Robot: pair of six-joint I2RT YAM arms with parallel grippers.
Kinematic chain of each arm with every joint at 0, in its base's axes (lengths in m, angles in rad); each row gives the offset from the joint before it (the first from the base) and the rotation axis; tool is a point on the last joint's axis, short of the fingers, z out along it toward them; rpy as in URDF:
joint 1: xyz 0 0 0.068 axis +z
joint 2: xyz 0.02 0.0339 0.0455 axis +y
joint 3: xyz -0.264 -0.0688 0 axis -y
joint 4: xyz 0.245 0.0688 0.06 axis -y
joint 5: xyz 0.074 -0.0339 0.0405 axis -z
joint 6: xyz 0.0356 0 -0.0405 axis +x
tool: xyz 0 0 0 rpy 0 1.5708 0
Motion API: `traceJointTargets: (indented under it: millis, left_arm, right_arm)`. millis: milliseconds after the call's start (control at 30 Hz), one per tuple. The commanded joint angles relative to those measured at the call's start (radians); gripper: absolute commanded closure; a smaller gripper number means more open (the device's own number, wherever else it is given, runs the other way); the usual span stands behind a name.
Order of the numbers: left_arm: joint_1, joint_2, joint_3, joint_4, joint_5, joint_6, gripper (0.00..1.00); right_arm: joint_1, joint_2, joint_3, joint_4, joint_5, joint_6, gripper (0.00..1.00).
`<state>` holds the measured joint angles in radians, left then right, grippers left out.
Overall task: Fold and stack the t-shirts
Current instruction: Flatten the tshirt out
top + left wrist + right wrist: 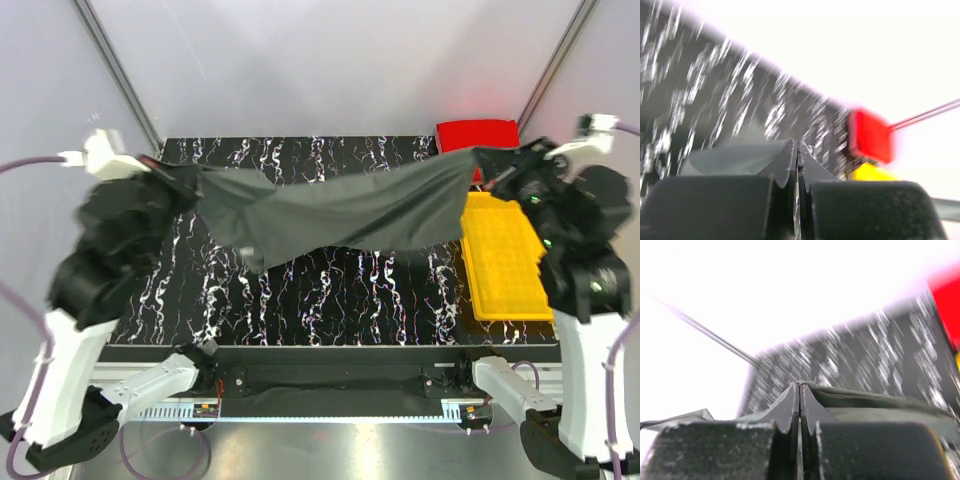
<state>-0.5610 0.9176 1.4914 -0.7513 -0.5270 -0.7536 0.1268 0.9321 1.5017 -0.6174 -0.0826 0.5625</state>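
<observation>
Your left gripper (pixel 798 145) is clenched on one end of the dark grey t-shirt (pixel 340 210), and your right gripper (pixel 799 385) grasps the other end. The shirt hangs stretched between them above the table (pixel 330 290), sagging in the middle.

The t-shirt (pixel 340 210) hangs stretched between the left claw (pixel 167 172) and the right claw (pixel 495 168) above the table (pixel 330 292), with a tray (pixel 505 262) on the table just below the right claw and folded red cloth just behind it.
</observation>
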Motion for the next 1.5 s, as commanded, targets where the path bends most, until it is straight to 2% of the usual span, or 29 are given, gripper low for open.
traceJointTargets:
  millis: [0, 100, 233, 300, 500, 600, 667, 767, 867, 900, 967, 1000, 1067, 1100, 1133, 1200, 1233, 1267, 1333, 1367, 1467]
  left_arm:
    - [-0.004, -0.019, 0.223, -0.012, 0.028, 0.214, 1.0]
    - [-0.005, -0.066, 0.297, -0.048, 0.128, 0.206, 1.0]
    - [-0.002, -0.157, 0.322, -0.039, 0.315, 0.143, 1.0]
    - [0.001, -0.187, 0.363, -0.048, 0.361, 0.106, 1.0]
    - [0.104, -0.142, 0.557, -0.072, 0.521, 0.095, 1.0]
    - [0.144, -0.064, 0.631, -0.076, 0.591, 0.123, 1.0]
    - [0.144, -0.028, 0.635, -0.072, 0.564, 0.161, 1.0]
    - [0.144, 0.036, 0.555, -0.04, 0.451, 0.244, 1.0]
    - [0.144, 0.09, 0.384, 0.055, 0.322, 0.313, 1.0]
    - [0.144, 0.11, 0.278, 0.093, 0.293, 0.33, 1.0]
    - [0.144, 0.136, 0.181, 0.217, 0.22, 0.373, 1.0]
    - [0.144, 0.168, 0.1, 0.257, 0.2, 0.39, 1.0]
    - [0.144, 0.214, 0.022, 0.377, 0.135, 0.445, 1.0]
    - [0.144, 0.271, -0.05, 0.413, 0.112, 0.463, 1.0]
    - [0.147, 0.303, -0.083, 0.469, 0.081, 0.48, 1.0]
    - [0.177, 0.418, -0.161, 0.527, 0.091, 0.497, 1.0]
    - [0.212, 0.462, -0.174, 0.585, 0.108, 0.491, 1.0]
    - [0.232, 0.557, -0.184, 0.613, 0.129, 0.487, 1.0]
    - [0.268, 0.666, -0.154, 0.664, 0.205, 0.474, 1.0]
    - [0.294, 0.766, -0.129, 0.668, 0.225, 0.476, 1.0]
    - [0.32, 0.944, 0.043, 0.672, 0.266, 0.507, 1.0]
  right_arm:
    - [-0.001, -0.062, 0.162, 0.042, -0.068, -0.003, 1.0]
    - [-0.001, -0.158, 0.178, 0.028, -0.109, 0.042, 1.0]
    - [-0.001, -0.329, 0.124, 0.103, -0.203, 0.138, 1.0]
    - [-0.009, -0.39, 0.167, 0.09, -0.209, 0.154, 1.0]
    - [-0.047, -0.374, 0.327, -0.031, -0.18, 0.132, 1.0]
    - [-0.052, -0.34, 0.304, -0.028, -0.146, 0.129, 1.0]
    - [-0.05, -0.306, 0.286, -0.036, -0.105, 0.103, 1.0]
    - [-0.052, -0.228, 0.204, 0.019, -0.062, 0.051, 1.0]
    - [-0.05, -0.155, 0.06, 0.132, -0.028, 0.016, 1.0]
    - [-0.05, -0.115, -0.021, 0.168, -0.025, 0.008, 1.0]
    - [-0.05, -0.078, -0.114, 0.286, -0.026, 0.005, 1.0]
    - [-0.05, -0.046, -0.227, 0.341, -0.043, 0.005, 1.0]
    - [-0.05, 0.006, -0.357, 0.535, -0.1, 0.043, 1.0]
    - [-0.05, 0.026, -0.497, 0.607, -0.126, 0.068, 1.0]
    - [-0.05, 0.049, -0.564, 0.78, -0.144, 0.115, 1.0]
    - [-0.05, 0.158, -0.693, 0.902, -0.128, 0.146, 1.0]
    - [-0.05, 0.21, -0.711, 1.006, -0.112, 0.157, 1.0]
    - [-0.05, 0.329, -0.718, 1.051, -0.112, 0.155, 1.0]
    - [-0.05, 0.468, -0.667, 1.14, -0.132, 0.155, 1.0]
    - [-0.05, 0.599, -0.634, 1.156, -0.143, 0.155, 1.0]
    - [-0.052, 0.807, -0.474, 1.17, -0.192, 0.157, 1.0]
